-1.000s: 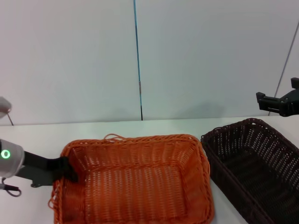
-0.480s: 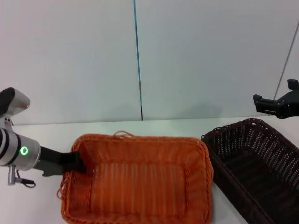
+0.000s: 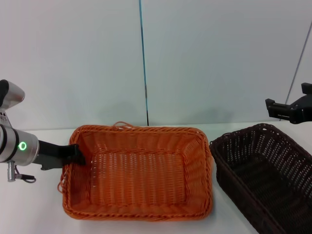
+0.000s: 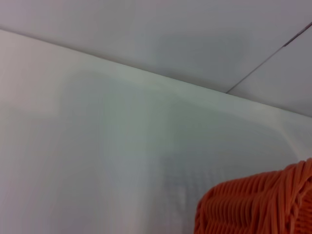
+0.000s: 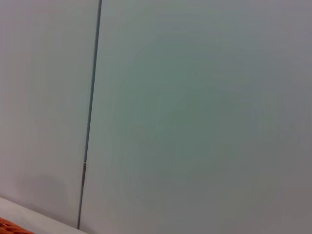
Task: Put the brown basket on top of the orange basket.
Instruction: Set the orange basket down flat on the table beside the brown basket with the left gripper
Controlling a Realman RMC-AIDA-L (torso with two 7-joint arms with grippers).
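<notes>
The orange basket (image 3: 139,170) lies on the white table in the middle of the head view, empty, with loose strands at its rim. My left gripper (image 3: 77,155) is shut on the basket's left rim. A corner of the orange basket also shows in the left wrist view (image 4: 258,204). The brown basket (image 3: 263,170) sits to the right of the orange one, close beside it, partly cut off by the picture's edge. My right gripper (image 3: 282,108) hangs in the air above the brown basket's far right corner, apart from it.
The white table (image 3: 39,204) runs to a pale wall behind, which has a thin dark vertical seam (image 3: 144,63). Bare table shows left of the orange basket and behind both baskets.
The left gripper has pulled the orange basket away from me and a little to the left. The brown basket has not moved. The right gripper has barely shifted.
</notes>
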